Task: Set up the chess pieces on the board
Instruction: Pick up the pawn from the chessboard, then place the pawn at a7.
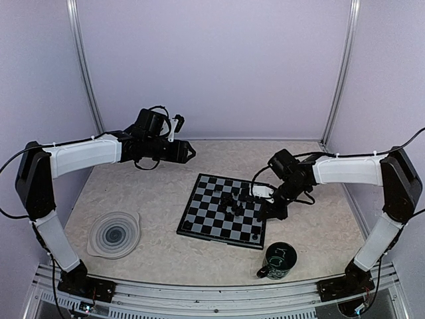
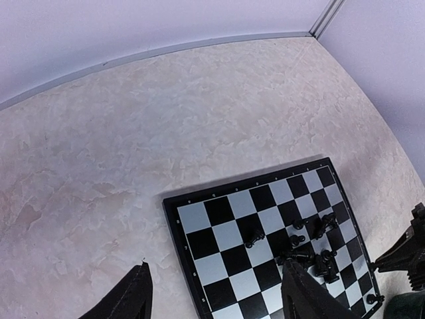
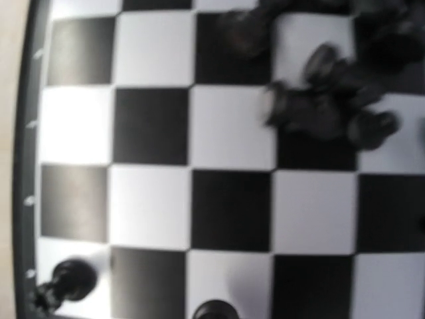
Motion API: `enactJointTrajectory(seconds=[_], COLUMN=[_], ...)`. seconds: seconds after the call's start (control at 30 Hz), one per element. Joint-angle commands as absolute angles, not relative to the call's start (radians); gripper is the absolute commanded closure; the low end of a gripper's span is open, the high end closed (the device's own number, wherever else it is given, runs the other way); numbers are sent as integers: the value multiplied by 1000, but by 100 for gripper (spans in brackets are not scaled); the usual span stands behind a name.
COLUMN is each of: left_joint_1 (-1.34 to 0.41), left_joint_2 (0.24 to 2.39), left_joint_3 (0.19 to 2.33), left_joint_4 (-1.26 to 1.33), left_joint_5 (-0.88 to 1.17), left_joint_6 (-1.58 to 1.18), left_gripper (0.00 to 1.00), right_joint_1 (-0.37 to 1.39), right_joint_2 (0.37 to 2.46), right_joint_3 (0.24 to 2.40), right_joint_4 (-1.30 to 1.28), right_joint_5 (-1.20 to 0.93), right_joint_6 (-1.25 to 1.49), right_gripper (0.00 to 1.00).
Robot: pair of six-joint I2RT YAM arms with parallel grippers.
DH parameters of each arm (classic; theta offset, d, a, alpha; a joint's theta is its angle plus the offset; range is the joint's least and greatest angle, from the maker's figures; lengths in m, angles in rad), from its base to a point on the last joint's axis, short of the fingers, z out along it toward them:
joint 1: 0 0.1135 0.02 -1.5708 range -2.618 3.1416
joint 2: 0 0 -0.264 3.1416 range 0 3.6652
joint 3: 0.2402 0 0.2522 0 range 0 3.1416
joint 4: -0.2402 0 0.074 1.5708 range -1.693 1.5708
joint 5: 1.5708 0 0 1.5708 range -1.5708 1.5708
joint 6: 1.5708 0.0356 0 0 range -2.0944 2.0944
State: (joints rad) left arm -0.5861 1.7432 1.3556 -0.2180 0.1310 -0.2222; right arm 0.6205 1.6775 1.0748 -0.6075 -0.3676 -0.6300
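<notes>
The board (image 1: 206,214) lies flat near the middle of the table (image 1: 153,193), a mottled beige, stone-like surface. Its squares are glossy black and pale grey inside a thin dark border. The chess pieces (image 1: 236,203) are small, matt black, knob-topped figurines. Most sit in a loose huddle on the board's right half, some on their sides, while a lone piece (image 3: 66,282) stands on a light square by the border.

The left gripper (image 2: 214,268) hangs above the table off the board's far-left corner, its two dark, tapering fingers (image 2: 133,299) spread wide and holding nothing. The right gripper (image 1: 269,207) is low over the board's right edge, just beside the huddle. It is shut or nearly so, but I cannot tell whether it is starting to release — its own camera shows only blurred squares and pieces.

A round grey plate (image 1: 114,234) with a spiral pattern lies well left of the board. A dark green mug (image 1: 277,260) stands near the board's near-right corner.
</notes>
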Motion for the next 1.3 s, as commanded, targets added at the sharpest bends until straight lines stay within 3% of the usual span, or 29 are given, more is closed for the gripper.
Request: enactJointTrajectory(seconds=[0.0,0.77,1.03,1.27], left_joint_1=[-599,-600,-601,-601], left_joint_2=[1752,1753,1756,1759], left_joint_3=[1387,1389,1392,1393], left_joint_4=[-222,-232,-235,-236], left_joint_5=[145,135,136,137], left_joint_6=[-215,-209,-208,-209], left_gripper=[33,32,32,32], right_joint_1=[624,683,686,679], right_joint_2=[1663,1749,1737,1704], right_joint_3=[1036,1054,1055,1131], right_joint_4=[-620,-624,-635,-673], right_joint_5=[-405,-421,-410,-398], right_joint_6=[-658,-661,-658,-656], right_gripper=[93,89,74,71])
